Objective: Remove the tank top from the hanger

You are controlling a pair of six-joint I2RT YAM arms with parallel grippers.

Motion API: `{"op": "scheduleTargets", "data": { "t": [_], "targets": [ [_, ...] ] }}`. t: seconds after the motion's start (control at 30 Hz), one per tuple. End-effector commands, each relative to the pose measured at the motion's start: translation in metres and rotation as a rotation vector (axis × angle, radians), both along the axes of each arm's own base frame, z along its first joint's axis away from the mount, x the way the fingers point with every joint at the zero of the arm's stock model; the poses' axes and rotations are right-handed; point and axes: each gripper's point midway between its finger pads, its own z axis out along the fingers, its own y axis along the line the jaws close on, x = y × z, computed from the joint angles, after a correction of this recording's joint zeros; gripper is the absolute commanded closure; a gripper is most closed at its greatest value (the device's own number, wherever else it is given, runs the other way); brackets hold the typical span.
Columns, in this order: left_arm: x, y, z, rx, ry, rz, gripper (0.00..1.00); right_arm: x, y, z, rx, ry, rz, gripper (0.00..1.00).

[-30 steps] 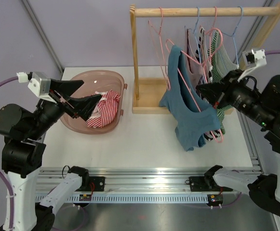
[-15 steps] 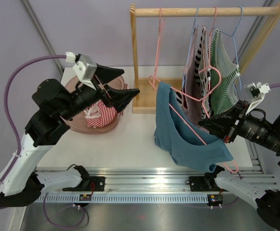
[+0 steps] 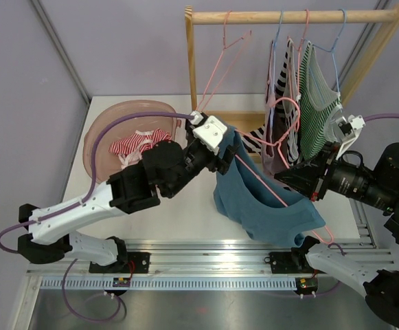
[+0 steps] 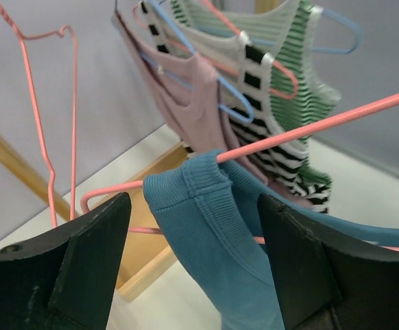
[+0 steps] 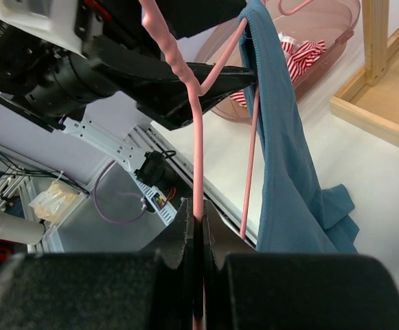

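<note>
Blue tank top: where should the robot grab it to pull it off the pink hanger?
Grab the ribbed shoulder strap, where it folds over the hanger. Come from the left: the strap sticks up free there, and the open left hand has a finger on each side. The right hand clamps the hanger, so it should hold steady.

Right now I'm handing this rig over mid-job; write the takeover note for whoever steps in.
Right claw: shut on the pink hanger, holding it out in front of the wooden rack.
Left claw: open, fingers either side of the blue tank top at its shoulder strap, not gripping.
Tank top: on the hanger, strap looped over one arm, body hanging free.
Done: hanger off the rack, left claw lined up.
Left: close on the strap and pull it off the hanger; the pink basket likely takes it.
</note>
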Motion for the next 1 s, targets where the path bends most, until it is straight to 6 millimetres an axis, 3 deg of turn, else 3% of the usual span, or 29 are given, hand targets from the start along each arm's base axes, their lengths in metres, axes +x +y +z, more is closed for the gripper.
{"op": "scheduleTargets", "data": {
  "t": [0.0,0.07,0.1,0.2,0.23,0.33,0.47,0.53,0.57,0.67,0.73,0.87,0.93,0.97],
  "targets": [
    [0.016,0.016,0.015,-0.05,-0.031,0.144,0.24,0.005,-0.004,0.021,0.042,-0.1,-0.031,1.0],
    [0.019,0.013,0.009,-0.033,-0.026,0.156,0.31,0.006,-0.004,0.019,0.039,-0.098,-0.033,1.0],
    [0.021,0.014,0.006,-0.026,-0.025,0.174,0.49,0.005,-0.004,0.02,0.04,-0.102,-0.031,1.0],
    [0.026,0.015,-0.001,-0.007,-0.018,0.211,0.7,0.01,-0.006,0.015,0.023,-0.104,-0.053,1.0],
    [0.028,0.016,-0.002,-0.005,-0.017,0.223,0.82,0.013,-0.007,0.011,0.012,-0.099,-0.069,1.0],
    [0.034,0.025,-0.006,-0.004,-0.005,0.276,1.0,0.017,-0.008,0.001,-0.018,-0.097,-0.079,1.0],
    [0.059,0.063,-0.013,-0.051,0.055,0.424,1.0,0.008,-0.009,-0.018,-0.09,-0.137,-0.01,1.0],
    [0.069,0.088,-0.024,-0.092,0.12,0.501,1.0,-0.011,-0.008,-0.027,-0.095,-0.163,0.075,1.0],
    [0.082,0.109,-0.026,-0.113,0.14,0.561,1.0,-0.017,-0.009,-0.028,-0.101,-0.201,0.105,1.0],
    [0.094,0.142,-0.042,-0.169,0.214,0.631,1.0,-0.039,-0.014,-0.029,-0.076,-0.284,0.163,1.0],
    [0.095,0.155,-0.049,-0.193,0.244,0.641,1.0,-0.047,-0.019,-0.027,-0.056,-0.333,0.166,1.0],
    [0.085,0.154,-0.057,-0.204,0.278,0.581,1.0,-0.043,-0.023,-0.025,-0.04,-0.364,0.118,1.0],
    [0.072,0.129,-0.054,-0.21,0.279,0.396,1.0,-0.03,-0.022,-0.017,0.003,-0.391,0.061,1.0],
    [0.061,0.122,-0.063,-0.201,0.282,0.317,1.0,-0.026,-0.019,-0.014,0.053,-0.374,0.039,1.0]
  ]
}}
